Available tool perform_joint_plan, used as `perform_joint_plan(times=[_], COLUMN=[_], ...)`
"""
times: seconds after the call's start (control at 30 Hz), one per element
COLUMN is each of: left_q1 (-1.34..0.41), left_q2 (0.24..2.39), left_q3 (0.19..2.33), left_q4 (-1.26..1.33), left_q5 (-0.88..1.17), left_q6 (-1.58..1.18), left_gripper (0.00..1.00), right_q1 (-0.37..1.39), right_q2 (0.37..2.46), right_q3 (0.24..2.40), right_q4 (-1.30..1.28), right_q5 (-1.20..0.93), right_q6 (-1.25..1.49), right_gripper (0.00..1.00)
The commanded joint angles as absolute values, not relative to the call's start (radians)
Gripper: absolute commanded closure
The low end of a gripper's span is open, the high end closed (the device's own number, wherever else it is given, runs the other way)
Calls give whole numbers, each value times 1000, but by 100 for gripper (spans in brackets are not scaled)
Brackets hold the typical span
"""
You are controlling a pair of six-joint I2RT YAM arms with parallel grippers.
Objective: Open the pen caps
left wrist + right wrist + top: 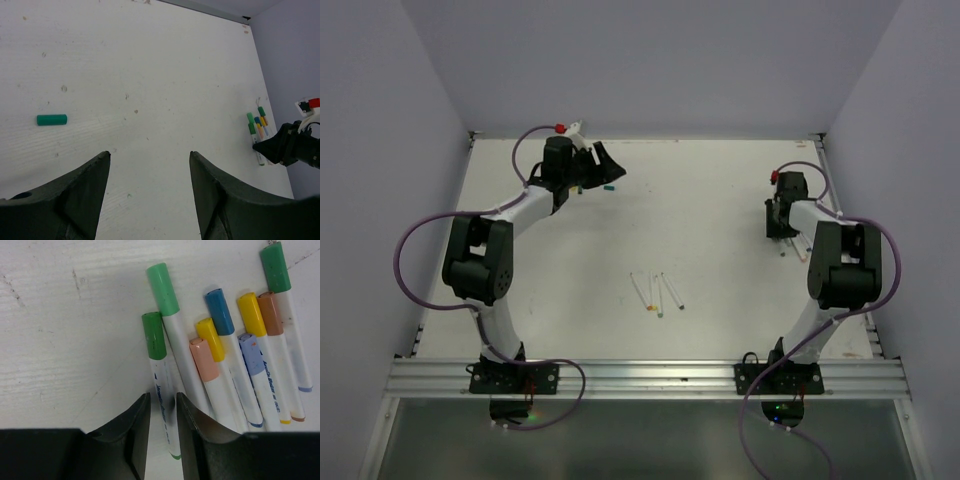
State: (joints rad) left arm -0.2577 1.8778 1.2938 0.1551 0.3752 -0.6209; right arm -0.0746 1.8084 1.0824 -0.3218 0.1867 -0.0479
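My right gripper stands low over a row of several capped white pens at the table's right side. Its jaws are narrowly apart, astride the barrel of the leftmost pen, which has a dark green cap. Slim gaps show on both sides of the barrel. Beside it lie pens with light green, blue, yellow and peach caps. My left gripper is wide open and empty at the far left. A loose green cap lies on the table near it.
Four white pens lie side by side at the table's middle. The white table is walled at the back and on both sides. The capped pens and my right gripper show at the far right of the left wrist view.
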Motion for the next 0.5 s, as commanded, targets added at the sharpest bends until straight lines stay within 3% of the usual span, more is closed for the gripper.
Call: perform_joint_plan(times=[0.0, 0.13, 0.4, 0.47], left_q1=[-256, -256, -256, -256], left_q2=[1838, 1829, 1818, 1816], left_q3=[1279, 1269, 1252, 1244], left_q4=[210, 218, 232, 235], left_q5=[413, 419, 436, 442], left_q6=[-637, -643, -647, -649], left_gripper=[33, 33, 33, 33], right_q1=[-81, -81, -83, -83], right_q2=[1894, 1890, 1844, 1845], right_q3=[1081, 1085, 1039, 1037], right_q4=[-428, -469, -505, -514], right_q5=[110, 91, 58, 43], right_q6=[-57, -52, -23, -26], right_gripper=[68, 73, 73, 78])
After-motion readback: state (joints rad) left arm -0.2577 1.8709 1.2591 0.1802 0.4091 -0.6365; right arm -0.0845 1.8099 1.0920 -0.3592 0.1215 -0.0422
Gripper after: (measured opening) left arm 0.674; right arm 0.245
